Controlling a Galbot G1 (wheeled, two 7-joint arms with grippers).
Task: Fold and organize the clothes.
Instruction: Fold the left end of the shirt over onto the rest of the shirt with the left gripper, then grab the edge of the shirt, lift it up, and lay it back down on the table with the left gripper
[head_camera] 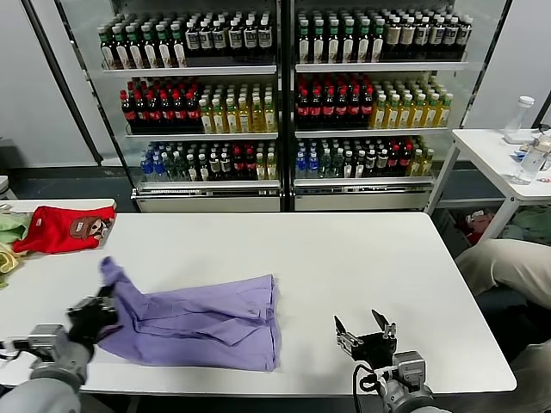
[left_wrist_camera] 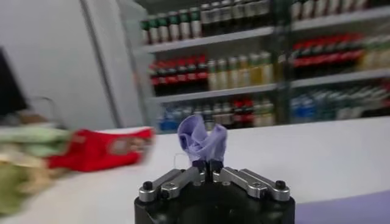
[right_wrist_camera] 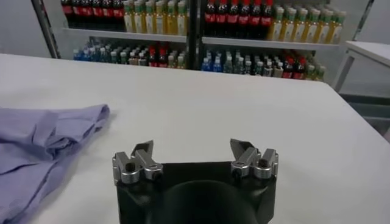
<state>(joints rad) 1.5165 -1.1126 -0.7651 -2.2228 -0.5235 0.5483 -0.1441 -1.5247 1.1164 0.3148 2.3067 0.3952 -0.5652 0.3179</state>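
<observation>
we have the soft light purple t-shirt (head_camera: 202, 320) lying crumpled on the near left part of the white worktop (head_camera: 344, 258), partly folded over itself, with one corner lifted off the surface. that corner stands up because our left claw (head_camera: 96, 311) is clamped on it: in the left wrist view a bunched tuft of lavender cloth (left_wrist_camera: 202, 139) sticks out from between the closed fingertips. we judge the raised corner is being carried across to make a fold, so the rest of the cloth trails flat behind it. the shirt shows plain purple fabric with long creases and a doubled edge along its right side; no print is visible from here.

our right claw (head_camera: 366, 331) waits just beside the shirt's right edge, near the front of the worktop, its fingers spread wide and holding nothing; the cloth lies apart from it.

a red shirt with a brown cartoon patch (head_camera: 62, 229) rests at the far left corner, well apart, with pale green and yellow garments (head_camera: 9, 239) beside it.
</observation>
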